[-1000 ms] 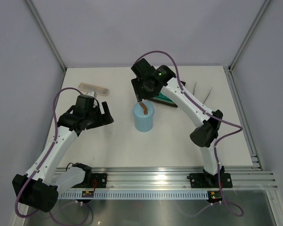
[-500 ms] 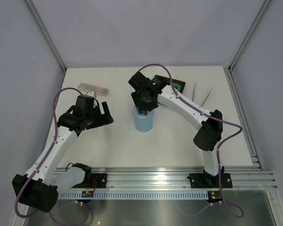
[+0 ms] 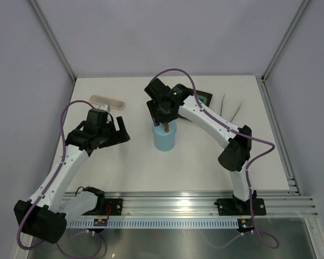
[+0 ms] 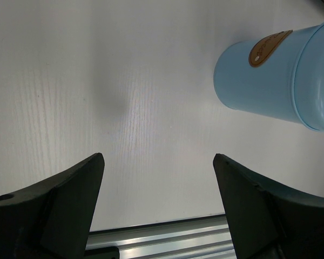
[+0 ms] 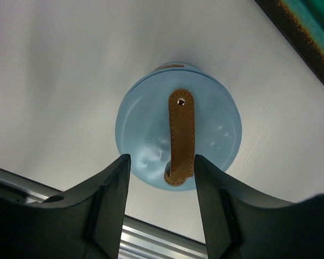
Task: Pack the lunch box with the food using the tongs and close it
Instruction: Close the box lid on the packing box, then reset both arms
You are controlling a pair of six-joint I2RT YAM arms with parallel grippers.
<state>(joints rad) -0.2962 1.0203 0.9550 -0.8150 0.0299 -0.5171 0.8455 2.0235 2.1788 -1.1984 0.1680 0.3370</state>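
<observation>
With the right hand (image 5: 161,159) half-spread, grasping nothing, over the lid (image 5: 216,124) of the lunch box (image 3: 164,141) at the middle of the bench (image 3: 124,167), and the left hand (image 4: 157,157) released, a finger could snag the strap (image 5: 181,129) or press off-centre, cocking the lid or tipping the box.

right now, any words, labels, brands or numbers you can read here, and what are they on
No text can be read in any view.
The brown oval tag on the side of the lunch box: any marking is too blurred to read.
The brown strap on the lid: only stitching and a hole, no letters.
</observation>
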